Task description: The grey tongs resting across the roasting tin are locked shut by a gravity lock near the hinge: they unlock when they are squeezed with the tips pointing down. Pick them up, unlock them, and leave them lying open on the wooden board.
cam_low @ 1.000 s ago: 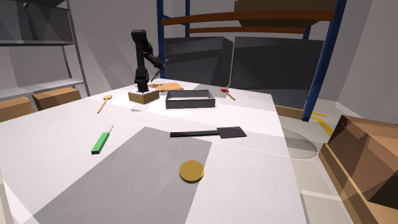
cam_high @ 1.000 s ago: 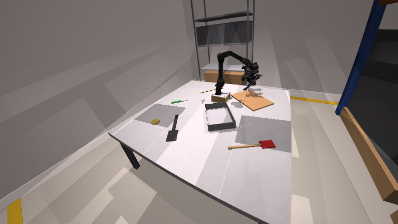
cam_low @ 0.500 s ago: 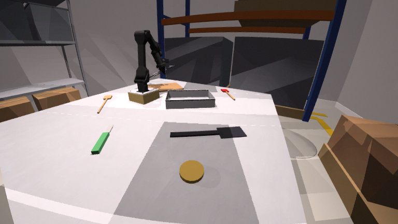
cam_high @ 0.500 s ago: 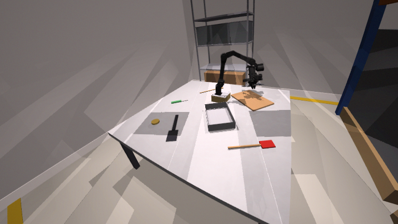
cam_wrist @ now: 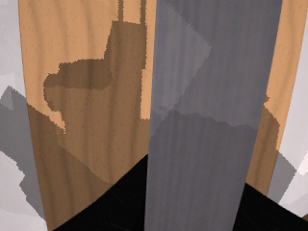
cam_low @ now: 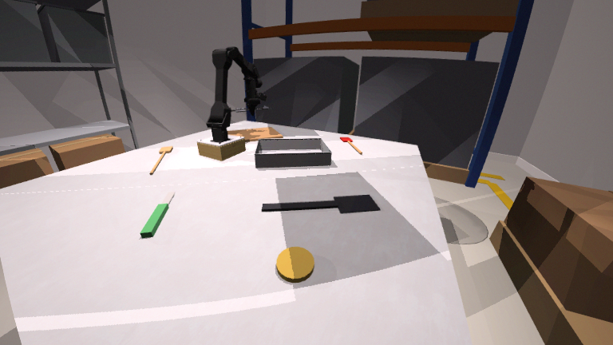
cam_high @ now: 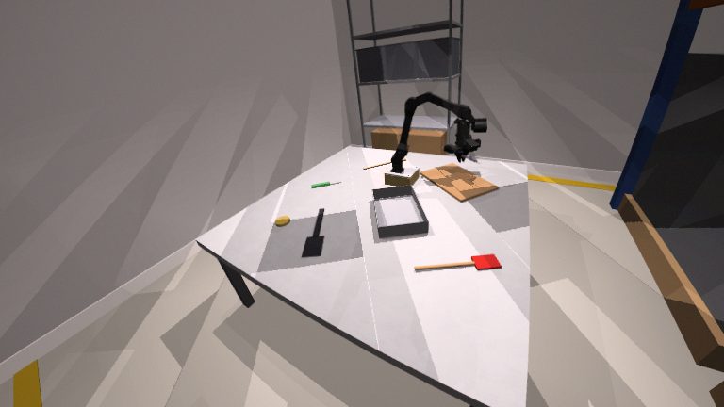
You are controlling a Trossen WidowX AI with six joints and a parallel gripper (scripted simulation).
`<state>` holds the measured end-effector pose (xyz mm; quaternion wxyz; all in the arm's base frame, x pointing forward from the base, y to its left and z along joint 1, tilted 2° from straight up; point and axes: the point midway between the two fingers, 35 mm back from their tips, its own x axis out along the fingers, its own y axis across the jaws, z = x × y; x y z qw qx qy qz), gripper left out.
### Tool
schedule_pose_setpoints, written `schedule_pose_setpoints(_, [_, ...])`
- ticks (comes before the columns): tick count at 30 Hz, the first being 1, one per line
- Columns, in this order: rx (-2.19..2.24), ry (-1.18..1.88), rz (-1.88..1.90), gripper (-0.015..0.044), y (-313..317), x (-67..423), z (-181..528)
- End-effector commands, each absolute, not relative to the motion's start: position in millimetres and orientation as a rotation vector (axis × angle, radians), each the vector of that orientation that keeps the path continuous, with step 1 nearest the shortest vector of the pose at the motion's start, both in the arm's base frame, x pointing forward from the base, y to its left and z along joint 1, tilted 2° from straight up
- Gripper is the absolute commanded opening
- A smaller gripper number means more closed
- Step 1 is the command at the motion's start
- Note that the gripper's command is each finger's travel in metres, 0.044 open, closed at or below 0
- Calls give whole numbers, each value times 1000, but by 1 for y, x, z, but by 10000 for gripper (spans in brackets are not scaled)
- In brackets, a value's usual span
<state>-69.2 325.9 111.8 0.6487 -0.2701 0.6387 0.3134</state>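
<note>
My gripper (cam_high: pixel 463 155) (cam_low: pixel 252 108) is shut on the grey tongs (cam_high: pixel 472 159) (cam_low: pixel 264 107) (cam_wrist: pixel 212 122) and holds them in the air over the wooden board (cam_high: pixel 459 183) (cam_low: pixel 256 133) (cam_wrist: pixel 84 58). In the wrist view the tongs fill the middle as a broad grey band, with the board and the gripper's shadow below. I cannot tell whether the tongs' arms are spread. The dark roasting tin (cam_high: pixel 403 229) (cam_low: pixel 293 159) stands empty in front of the arm's base.
The arm stands on a tan block (cam_high: pixel 401 176) (cam_low: pixel 221 147). On the table lie a red spatula (cam_high: pixel 485 261) (cam_low: pixel 346 140), a black spatula (cam_high: pixel 315 237) (cam_low: pixel 325 204), a yellow disc (cam_high: pixel 282 219) (cam_low: pixel 294 263), a green-handled tool (cam_high: pixel 320 184) (cam_low: pixel 154 220) and a wooden spatula (cam_low: pixel 160 158).
</note>
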Motion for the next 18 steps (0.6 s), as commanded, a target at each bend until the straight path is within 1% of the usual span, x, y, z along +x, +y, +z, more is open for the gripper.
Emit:
schedule_pose_setpoints(1, [-613,1474,726,-150,327,-72,115])
schedule_pose_setpoints(18, [-613,1474,726,-150,330,-73,98])
